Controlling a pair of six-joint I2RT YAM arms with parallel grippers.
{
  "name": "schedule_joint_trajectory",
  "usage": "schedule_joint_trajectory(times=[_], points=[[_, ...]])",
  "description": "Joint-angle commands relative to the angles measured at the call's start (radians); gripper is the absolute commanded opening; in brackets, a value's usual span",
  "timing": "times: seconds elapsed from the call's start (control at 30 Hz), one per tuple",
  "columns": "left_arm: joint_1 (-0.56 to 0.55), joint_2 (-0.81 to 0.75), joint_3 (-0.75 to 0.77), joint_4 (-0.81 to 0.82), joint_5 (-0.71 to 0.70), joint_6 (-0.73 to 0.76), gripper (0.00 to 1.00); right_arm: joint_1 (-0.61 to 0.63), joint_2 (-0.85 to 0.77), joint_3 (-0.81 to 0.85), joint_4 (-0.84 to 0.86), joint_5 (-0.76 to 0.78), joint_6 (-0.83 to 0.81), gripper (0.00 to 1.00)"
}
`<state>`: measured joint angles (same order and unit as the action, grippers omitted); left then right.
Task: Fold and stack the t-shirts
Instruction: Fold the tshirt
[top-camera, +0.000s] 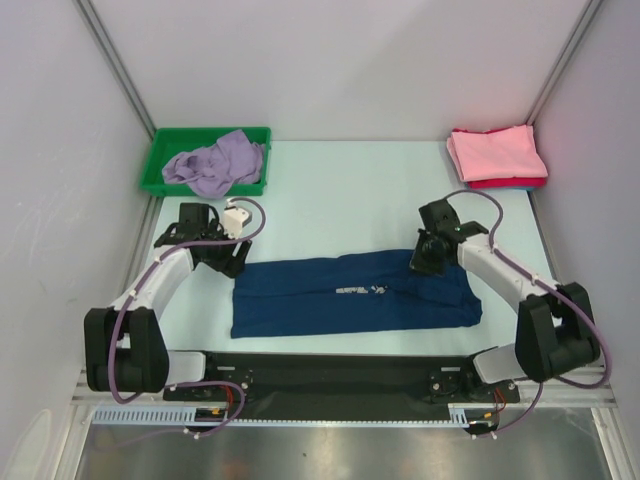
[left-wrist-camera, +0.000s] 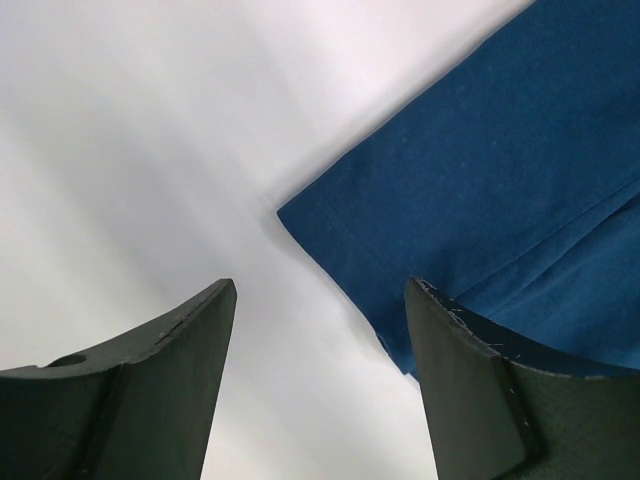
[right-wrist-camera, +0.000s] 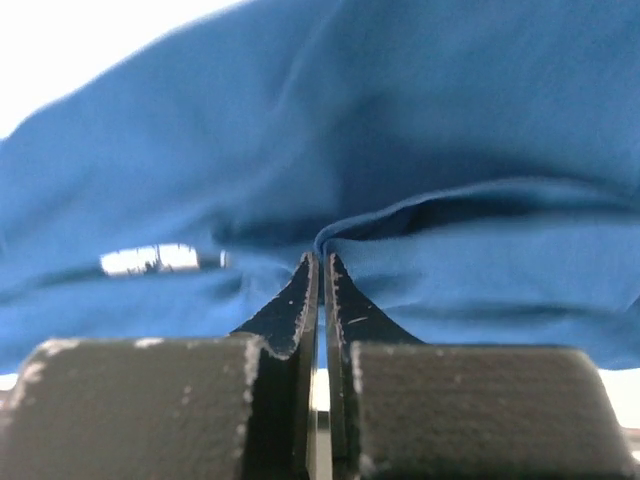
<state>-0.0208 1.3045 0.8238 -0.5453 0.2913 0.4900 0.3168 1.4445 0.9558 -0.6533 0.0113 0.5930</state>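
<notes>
A navy blue t-shirt (top-camera: 340, 300) lies folded into a long band across the near middle of the table. My right gripper (top-camera: 428, 262) moves just above its upper right part. In the right wrist view the gripper (right-wrist-camera: 320, 255) is shut, pinching a raised ridge of the navy fabric (right-wrist-camera: 400, 130). My left gripper (top-camera: 228, 258) hovers at the shirt's upper left corner. It stands open (left-wrist-camera: 320, 283) with the navy corner (left-wrist-camera: 500, 150) just ahead of its right finger and nothing between its fingers. A lavender t-shirt (top-camera: 215, 165) is crumpled in the bin. Folded pink and red t-shirts (top-camera: 495, 152) are stacked at the far right.
The green plastic bin (top-camera: 160, 150) sits at the far left corner. White walls with metal posts close in the table on three sides. A black rail (top-camera: 330, 370) with both arm bases runs along the near edge.
</notes>
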Motion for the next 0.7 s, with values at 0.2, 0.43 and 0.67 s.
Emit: schedule_joint_trajectory(times=[0.2,0.43,0.67], points=[[0.004,0.022,0.012,0.035,0.011,0.010,0.74,0.134,-0.151,-0.163,-0.112,-0.099,0.132,0.00],[0.004,0.019,0.009,0.033,0.012,0.012,0.74,0.197,-0.239,-0.198,-0.164,-0.080,0.205,0.15],[0.004,0.022,0.015,0.036,0.009,0.018,0.74,0.228,-0.306,-0.211,-0.236,-0.122,0.225,0.39]])
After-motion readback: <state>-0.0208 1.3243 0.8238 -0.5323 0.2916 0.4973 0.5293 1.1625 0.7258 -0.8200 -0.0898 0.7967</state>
